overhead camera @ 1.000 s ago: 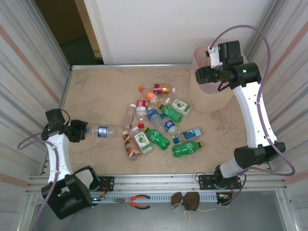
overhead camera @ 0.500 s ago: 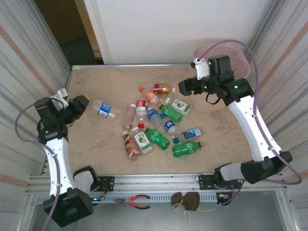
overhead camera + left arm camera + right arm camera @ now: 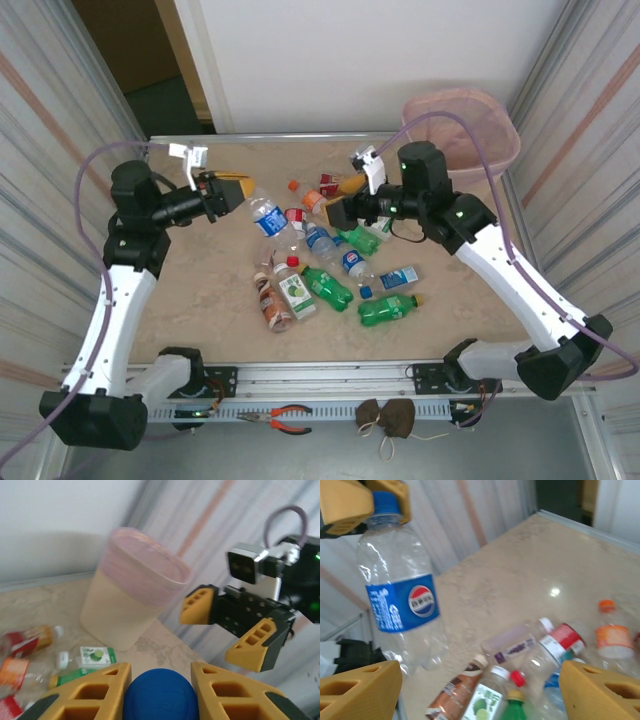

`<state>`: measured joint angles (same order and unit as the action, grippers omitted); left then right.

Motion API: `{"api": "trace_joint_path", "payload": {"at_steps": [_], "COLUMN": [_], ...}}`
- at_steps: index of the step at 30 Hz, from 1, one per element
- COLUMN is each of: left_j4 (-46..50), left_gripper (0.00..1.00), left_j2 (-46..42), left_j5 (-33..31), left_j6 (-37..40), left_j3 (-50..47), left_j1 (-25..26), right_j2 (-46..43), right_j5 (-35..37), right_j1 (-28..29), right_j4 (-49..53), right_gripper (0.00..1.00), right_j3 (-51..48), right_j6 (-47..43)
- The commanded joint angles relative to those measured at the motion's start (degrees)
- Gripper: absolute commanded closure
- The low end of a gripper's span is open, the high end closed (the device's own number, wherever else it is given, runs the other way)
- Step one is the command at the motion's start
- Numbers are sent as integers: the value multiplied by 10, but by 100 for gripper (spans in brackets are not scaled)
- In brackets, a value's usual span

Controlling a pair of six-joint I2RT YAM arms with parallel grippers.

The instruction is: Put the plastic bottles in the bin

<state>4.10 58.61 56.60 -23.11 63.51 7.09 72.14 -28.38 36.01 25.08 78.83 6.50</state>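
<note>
**One clear bottle point(image 3: 268, 218) in the air**

The left gripper point(image 3: 232, 190) pinches the clear bottle by its blue cap point(image 3: 160, 700), far left of the bin point(image 3: 470, 112). The right gripper point(image 3: 335, 212), jaws apart, is nearer the bin, above the other bottles point(image 3: 330, 265).

bottles point(image 3: 328, 287) lie clustered left of the bin point(image 3: 470, 120).

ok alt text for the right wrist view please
A clear plastic bottle with a blue cap and blue label hangs by its cap, pinched in the left gripper. Below, other small plastic bottles lie scattered on the beige table, framed at the bottom corners by the wide-open yellow fingertips of the right gripper.
</note>
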Motion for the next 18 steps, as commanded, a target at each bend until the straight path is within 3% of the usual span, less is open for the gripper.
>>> {"api": "trace_joint_path", "payload": {"at_steps": [1, 9, 18], "left_j4": [-19, -47, -61], "left_gripper": [96, 97, 97], "left_j2": [13, 26, 30], "left_j5": [42, 88, 126], "left_j6": [80, 118, 135], "left_j3": [47, 83, 108], "left_j1": [38, 117, 172], "right_j2": [-26, -60, -72], "right_j5": [-41, -132, -119], "right_j1": [21, 64, 108], "right_j4": [-87, -191, -188], "right_gripper": [19, 16, 16], "right_j3": [-18, -74, -92], "right_j6": [27, 38, -3]}}
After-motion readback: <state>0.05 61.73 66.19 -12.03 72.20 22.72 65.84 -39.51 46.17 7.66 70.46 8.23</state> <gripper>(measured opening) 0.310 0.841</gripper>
